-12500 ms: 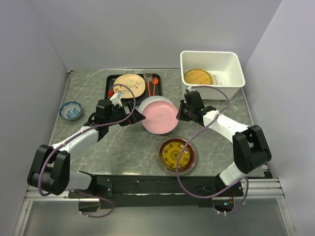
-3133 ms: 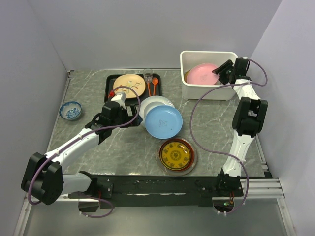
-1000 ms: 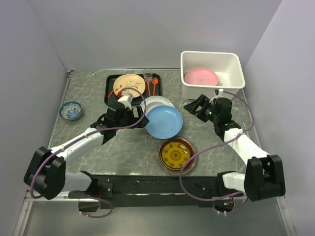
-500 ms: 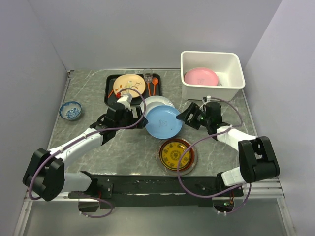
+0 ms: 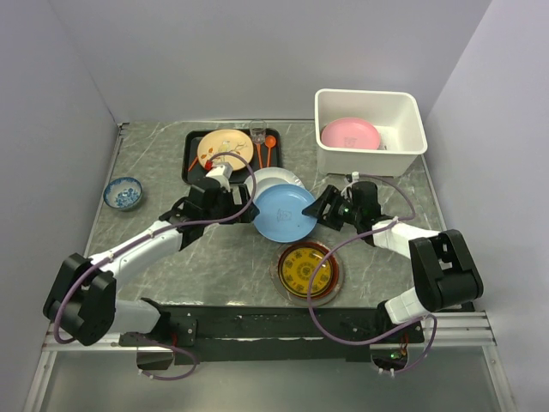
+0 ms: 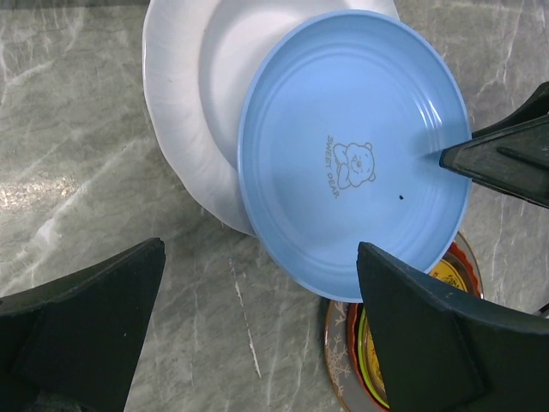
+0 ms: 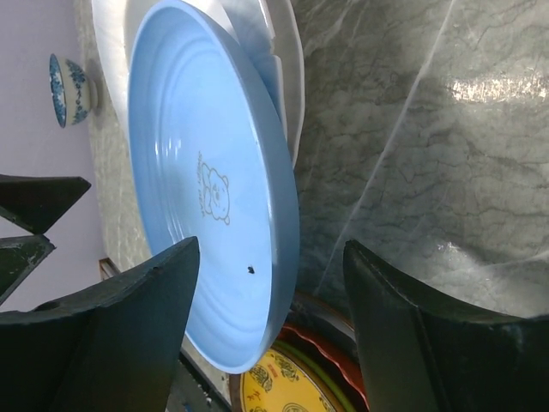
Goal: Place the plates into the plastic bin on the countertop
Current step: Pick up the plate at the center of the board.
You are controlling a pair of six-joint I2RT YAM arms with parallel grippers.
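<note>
A light blue plate with a bear print leans tilted on a white plate, its near edge over a stack of plates topped by a gold-patterned one. My right gripper is open, and its fingers straddle the right rim of the blue plate without touching it. To the plate's left, my left gripper stands wide open with nothing in it, the blue plate just ahead of it. A pink plate lies in the white plastic bin. A cream floral plate rests on a black tray.
The black tray at the back also carries orange utensils. A small blue-patterned bowl sits at the far left of the countertop. Grey walls close in the back and both sides.
My right arm has swung left from beside the bin to the blue plate's right rim, and its jaws have narrowed a little. The left arm has barely moved.
</note>
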